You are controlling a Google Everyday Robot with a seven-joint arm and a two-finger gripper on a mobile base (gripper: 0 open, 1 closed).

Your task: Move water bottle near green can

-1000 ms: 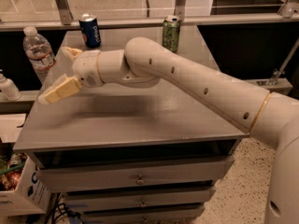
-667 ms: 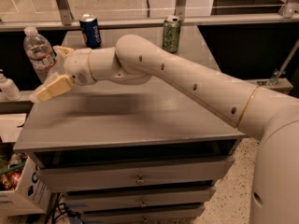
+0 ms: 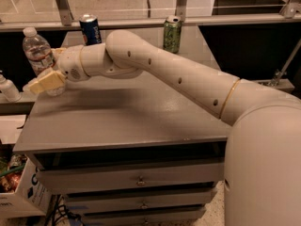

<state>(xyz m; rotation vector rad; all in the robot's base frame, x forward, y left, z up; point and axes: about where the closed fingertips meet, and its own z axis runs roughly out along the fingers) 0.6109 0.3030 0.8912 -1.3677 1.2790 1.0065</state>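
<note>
The water bottle, clear with a white cap and a white-and-red label, stands at the far left edge of the grey table. My gripper is open at the bottle. One yellowish finger lies in front of its lower part and the other is beside its right side. The bottle's base shows below the near finger. The green can stands upright at the table's back edge, far to the right of the bottle.
A blue Pepsi can stands at the back edge just behind my wrist. A small white bottle sits on a ledge left of the table. Drawers are below the top, and a cardboard box stands at lower left.
My gripper has moved left across the table and now has its fingers on either side of the water bottle. The bottle and both cans have not moved.
</note>
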